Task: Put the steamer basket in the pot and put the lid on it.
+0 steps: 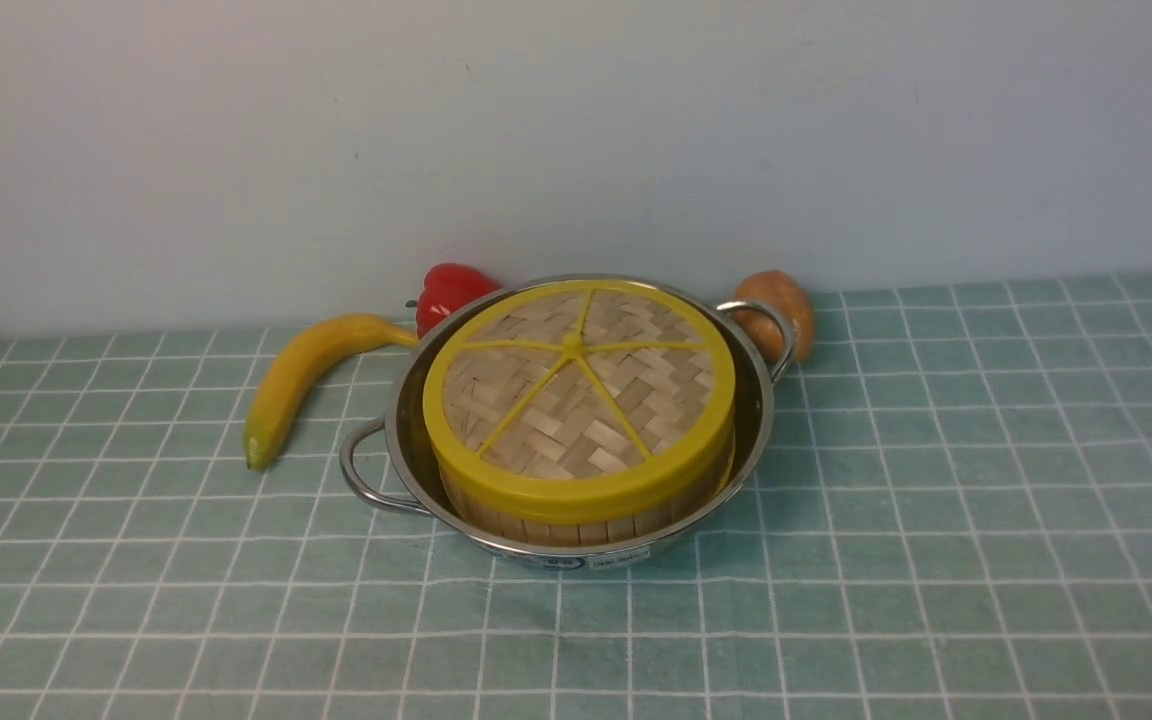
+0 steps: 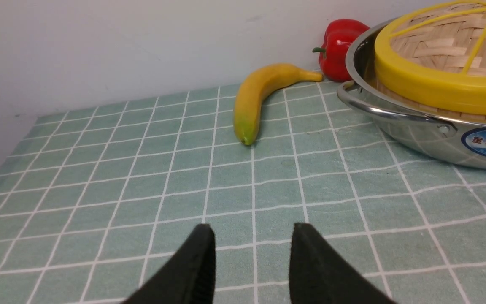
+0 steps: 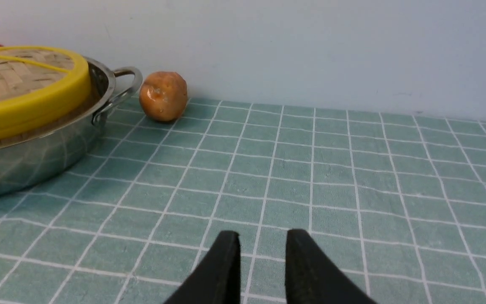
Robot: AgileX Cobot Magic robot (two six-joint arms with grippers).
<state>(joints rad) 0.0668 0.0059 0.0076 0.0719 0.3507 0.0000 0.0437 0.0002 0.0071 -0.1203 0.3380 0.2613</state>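
Note:
The shiny steel pot [image 1: 406, 420] stands mid-table with the bamboo steamer basket [image 1: 576, 525] inside it. The woven lid [image 1: 576, 390], yellow-rimmed with yellow spokes, lies flat on the basket. No arm shows in the front view. In the left wrist view my left gripper [image 2: 251, 230] hangs open over bare cloth, well short of the pot [image 2: 420, 135] and lid [image 2: 437, 88]. In the right wrist view my right gripper [image 3: 262, 236] is open with nothing between its fingers, away from the pot [image 3: 36, 156] and lid [image 3: 28, 105].
A banana [image 1: 301, 375] lies left of the pot and a red pepper [image 1: 446, 290] stands behind it by the wall. A brown potato [image 1: 781, 310] sits behind the pot's right handle. A green checked cloth [image 1: 936, 560] covers the table.

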